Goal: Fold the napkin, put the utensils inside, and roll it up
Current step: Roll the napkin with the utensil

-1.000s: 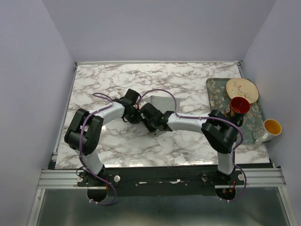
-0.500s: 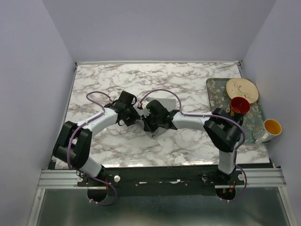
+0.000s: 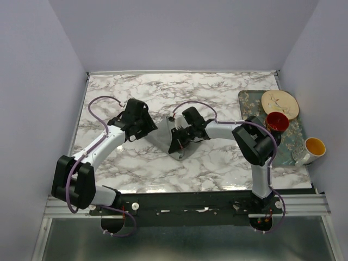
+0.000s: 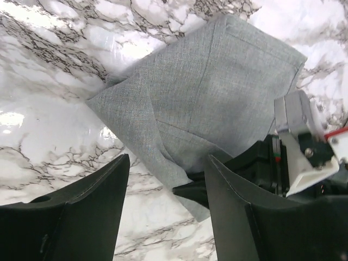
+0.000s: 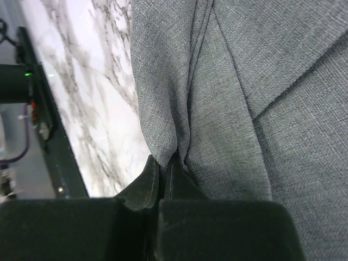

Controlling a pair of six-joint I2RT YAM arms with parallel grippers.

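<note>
Two changes are noted over the last second. The left gripper [image 4: 166, 163] has been opened from a near-closed pinch and drawn back toward the left side of the marble table [image 3: 217, 87], so the napkin [image 4: 217, 98] has been released by it. Meanwhile the right gripper [image 5: 161, 167] has been closed from partly open onto a fold of the cloth. A handover of the cloth from left to right is thereby suggested. The folding step is judged to be under way rather than finished. The napkin is seen near the middle of the table, doubled over unevenly, with one flap raised along a diagonal crease and its layers not squared up. No utensils can be made out on or beside it, so the placing and rolling are judged not yet begun.

As for the grip, the left jaws are held well apart and nothing is seen between them. They are poised over the cloth's edge, and no contact with it can be made out. The right jaws are pressed fully together, and a bunched edge of several layers of grey fabric is pinched between the fingertips [image 5: 145, 185], close to the tabletop. The floral tray [image 3: 247, 100] with its dishes is seen well apart, at the table's right edge.
</note>
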